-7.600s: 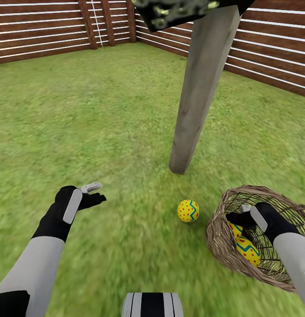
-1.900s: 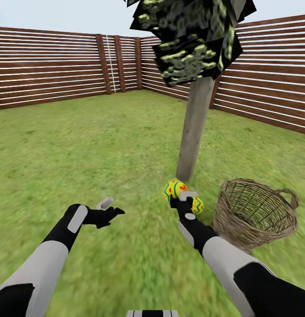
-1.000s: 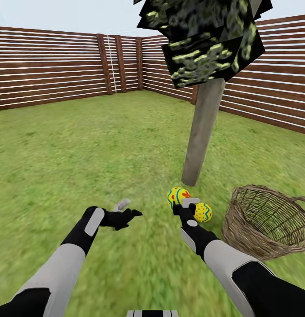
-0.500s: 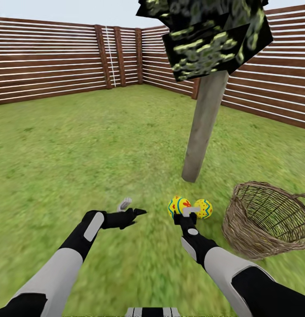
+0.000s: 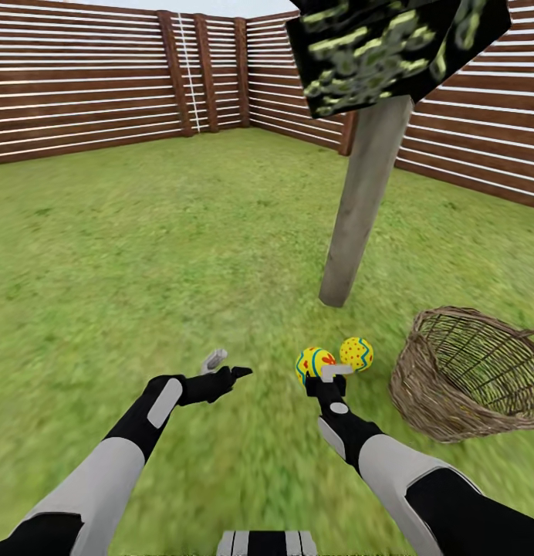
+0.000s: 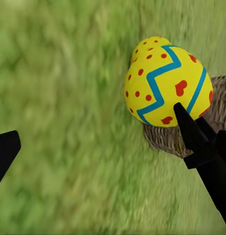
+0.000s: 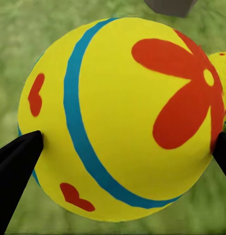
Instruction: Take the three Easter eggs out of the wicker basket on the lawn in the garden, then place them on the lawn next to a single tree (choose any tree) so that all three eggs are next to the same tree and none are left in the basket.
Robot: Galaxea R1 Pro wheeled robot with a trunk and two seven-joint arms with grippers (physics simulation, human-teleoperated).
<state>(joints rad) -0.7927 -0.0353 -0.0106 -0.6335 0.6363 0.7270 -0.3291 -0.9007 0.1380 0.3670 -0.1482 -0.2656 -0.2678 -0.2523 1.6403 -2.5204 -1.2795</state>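
The right end effector (image 5: 326, 374) is clenched on an egg (image 5: 314, 363), its two dark fingertips (image 7: 17, 161) pressing the egg's opposite sides, and holds it above the lawn (image 5: 182, 255) a little nearer than the foot of the tree (image 5: 365, 201). A second egg (image 5: 356, 353) lies on the grass just right of and beyond the held one, between it and the trunk, with the basket (image 5: 471, 371) to the right, tipped so its mouth faces the camera; whether a third egg is inside it cannot be made out. The left end effector (image 5: 224, 369) hangs released and empty to the left. The main risk I see is the drop: the egg is round, so letting go from height would likely send it rolling away from the trunk. Lowering it straight down could also nudge the resting egg aside, given how close the two are. A loose pinch on so smooth a curve might slip early.
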